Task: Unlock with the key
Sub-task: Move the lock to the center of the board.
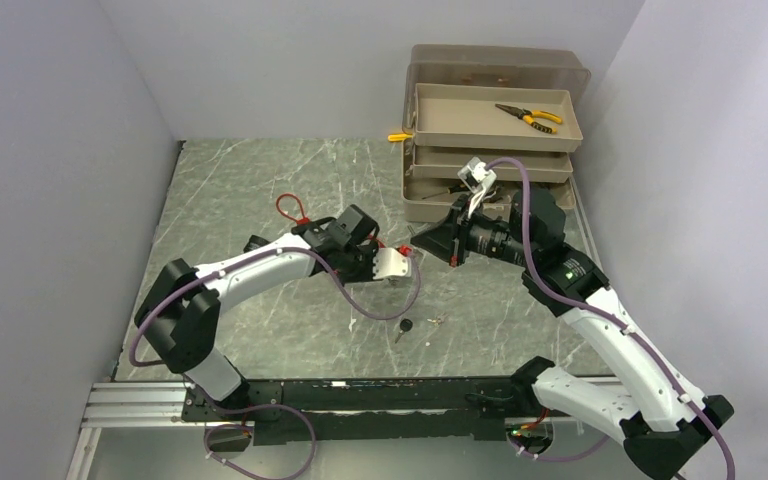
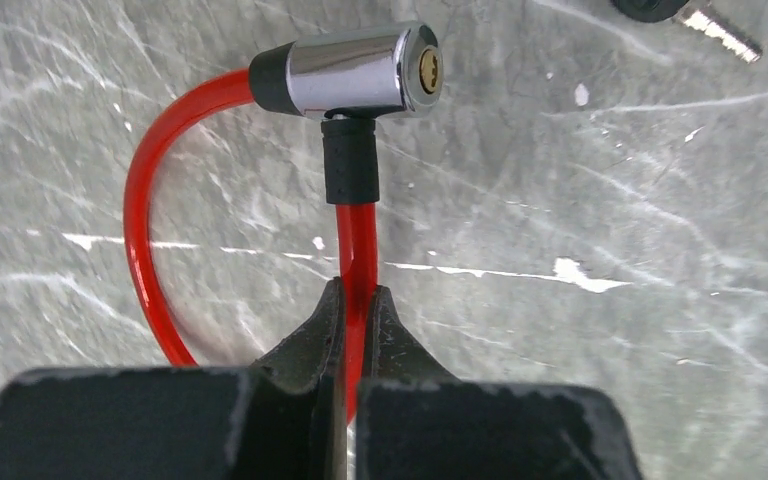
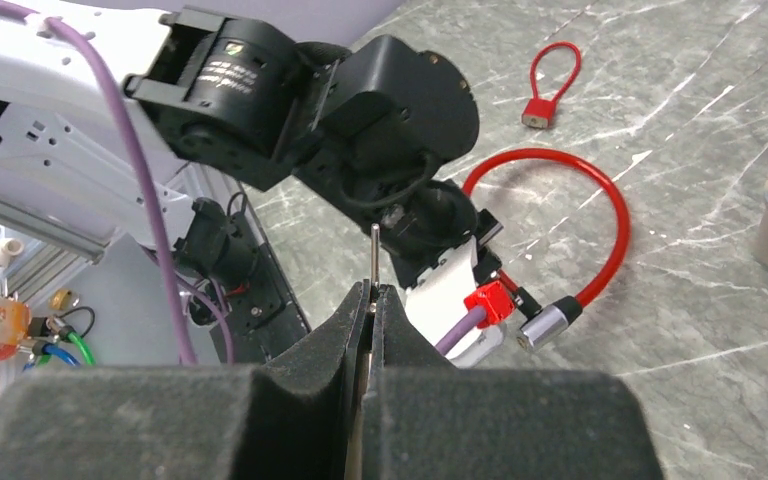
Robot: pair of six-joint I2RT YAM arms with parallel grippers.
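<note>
You had two red cable locks. Your left gripper was clamped on the cable of the larger lock, just below its chrome cylinder. The smaller lock lay well apart on the table. Your right gripper pinched one key high above the table. One black-headed key lay on the table.

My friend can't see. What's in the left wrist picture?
A black pincer pinches a red cable just below its shiny lock, whose brass keyhole faces right. The cable loops left over a grey table, and a key lies at the top right.
</note>
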